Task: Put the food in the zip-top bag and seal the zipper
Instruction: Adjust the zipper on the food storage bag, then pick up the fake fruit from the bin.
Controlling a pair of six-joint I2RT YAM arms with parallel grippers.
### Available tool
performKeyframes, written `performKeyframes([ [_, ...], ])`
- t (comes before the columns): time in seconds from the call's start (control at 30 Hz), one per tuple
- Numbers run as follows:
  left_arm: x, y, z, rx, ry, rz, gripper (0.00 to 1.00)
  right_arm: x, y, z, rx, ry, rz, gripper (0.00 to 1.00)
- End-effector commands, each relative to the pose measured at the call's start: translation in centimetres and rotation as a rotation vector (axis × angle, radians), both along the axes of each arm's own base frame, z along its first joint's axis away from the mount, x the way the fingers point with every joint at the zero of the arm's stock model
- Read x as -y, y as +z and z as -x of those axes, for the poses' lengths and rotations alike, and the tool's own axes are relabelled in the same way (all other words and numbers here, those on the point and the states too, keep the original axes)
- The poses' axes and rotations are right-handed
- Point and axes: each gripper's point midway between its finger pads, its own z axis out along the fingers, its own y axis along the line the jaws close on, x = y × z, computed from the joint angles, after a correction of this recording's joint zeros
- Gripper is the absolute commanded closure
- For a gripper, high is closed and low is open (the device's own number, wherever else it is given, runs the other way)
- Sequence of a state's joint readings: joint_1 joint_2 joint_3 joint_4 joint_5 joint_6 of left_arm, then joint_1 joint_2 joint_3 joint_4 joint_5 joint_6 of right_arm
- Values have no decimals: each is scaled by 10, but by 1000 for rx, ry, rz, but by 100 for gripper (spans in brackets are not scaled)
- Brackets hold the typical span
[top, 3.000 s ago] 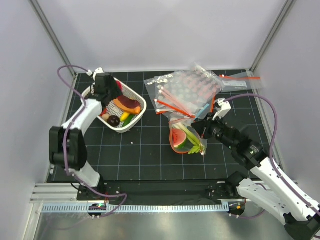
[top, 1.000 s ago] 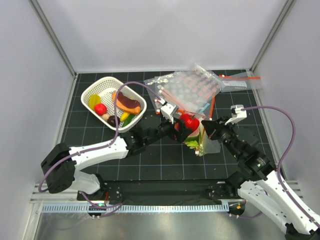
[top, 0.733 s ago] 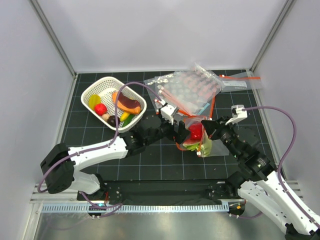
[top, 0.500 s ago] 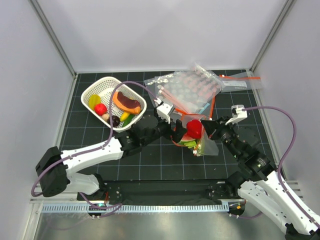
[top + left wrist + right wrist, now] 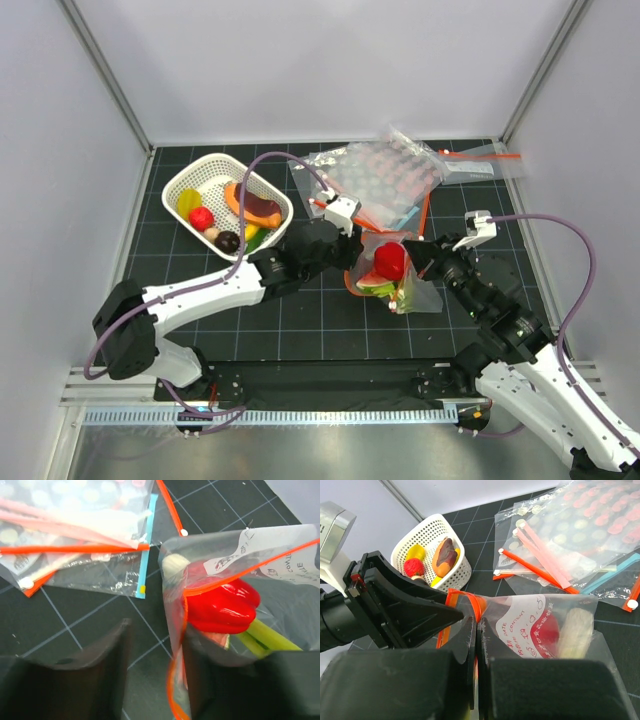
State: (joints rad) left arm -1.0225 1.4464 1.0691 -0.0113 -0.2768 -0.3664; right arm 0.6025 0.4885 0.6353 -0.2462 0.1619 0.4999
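The zip-top bag [image 5: 418, 296] hangs pinched in right fingers [image 5: 420, 680], left fingers [image 5: 100, 670] spread beside it.

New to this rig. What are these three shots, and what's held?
Two robot arms are bolted at the near edge of a black table. The big picture looks down from above and behind them. The other two come from a camera on each wrist, so the dark shapes at the bottom are that arm's own fingers. On the table: a white basket of toy food, a pile of spare bags, and one clear bag holding a red fruit, a watermelon wedge and a green stalk. The right gripper pinches that bag's mouth. The left gripper is open at the bag's edge, gripping nothing.
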Motion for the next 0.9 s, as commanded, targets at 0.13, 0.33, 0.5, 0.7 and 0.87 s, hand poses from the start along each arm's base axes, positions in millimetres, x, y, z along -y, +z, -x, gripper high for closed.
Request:
performKeyframes([
  [0.13, -7, 22, -3, 22, 21, 30, 100, -9, 29, 0, 92, 43, -59, 99],
  [0.33, -29, 51, -1, 51, 53, 103, 99, -13, 27, 0, 80, 61, -48, 99],
  [0.5, -63, 60, -13, 102, 165, 86, 35, -5, 30, 1, 94, 28, -55, 99],
  [0.7, -112, 65, -38, 103, 313, 133, 18, 2, 32, 2, 107, -5, -63, 99],
  [0.87, -176, 61, -57, 154, 603, 38, 0, 2, 30, 0, 100, -9, -56, 99],
])
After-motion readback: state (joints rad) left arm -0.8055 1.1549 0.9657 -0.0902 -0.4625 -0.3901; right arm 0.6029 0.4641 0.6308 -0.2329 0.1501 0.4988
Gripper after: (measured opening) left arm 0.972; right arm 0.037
